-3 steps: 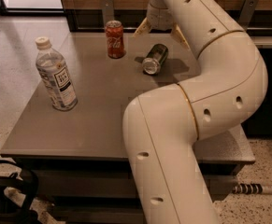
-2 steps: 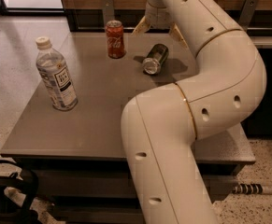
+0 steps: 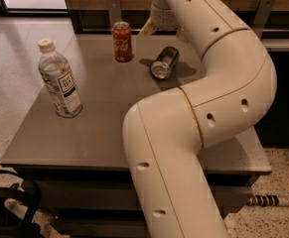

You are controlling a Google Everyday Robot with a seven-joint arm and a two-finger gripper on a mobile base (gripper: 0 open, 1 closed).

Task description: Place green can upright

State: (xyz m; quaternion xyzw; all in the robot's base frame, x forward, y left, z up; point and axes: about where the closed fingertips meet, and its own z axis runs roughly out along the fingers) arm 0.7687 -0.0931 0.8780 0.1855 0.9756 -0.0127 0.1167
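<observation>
The green can lies on its side on the grey table, towards the back, its silver end facing the camera. My gripper hangs just behind and above it. The fingers are spread wide, so it is open, with nothing between them. My pale arm curves down from the gripper across the right half of the view and hides the table's right part.
A red Coca-Cola can stands upright to the left of the green can. A clear water bottle with a white cap stands near the table's left edge. A wooden wall and metal posts lie behind the table.
The arm's elbow has shifted slightly to the left. The gripper stays near the same spot over the green can, which has not moved.
</observation>
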